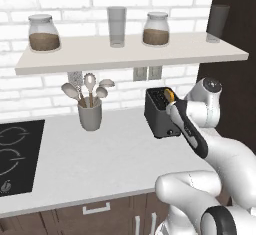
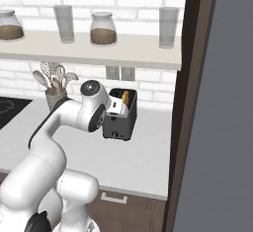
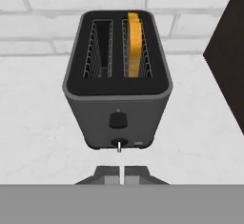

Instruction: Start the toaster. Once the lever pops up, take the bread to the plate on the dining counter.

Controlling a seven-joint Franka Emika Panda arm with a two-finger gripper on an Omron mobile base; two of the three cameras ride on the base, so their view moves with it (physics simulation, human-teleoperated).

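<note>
1. Two slots run along the top of the toaster (image 3: 117,82), a dark boxy one that stands on the white surface (image 1: 100,159) near the brick wall (image 1: 30,99).
2. Seen from the hand view, the bread (image 3: 134,44) stands upright in the right-hand slot, its orange-tan edge rising a little above the top; the left-hand slot has nothing in it.
3. On the toaster's near face sit a dark lever tab and, lower, a small round knob (image 3: 119,143).
4. The tool (image 3: 122,174) sits low and just in front of that face, its two tips slightly apart with a narrow gap that I can see, and nothing between them.
5. From the left base view the arm reaches across to the toaster (image 1: 159,113), and the tool end is up against its front side.
6. A grey cup of spoons (image 1: 90,110) stands on the same surface, well to the left of the toaster.
7. A black hob (image 1: 17,154) is set into the surface at the far left.
8. Above, a shelf (image 1: 125,54) carries two jars (image 1: 44,33) with brown contents and two glasses (image 1: 117,26).
9. A dark tall panel (image 2: 190,102) rises just to the right of the toaster (image 2: 120,115) in the right base view.
</note>
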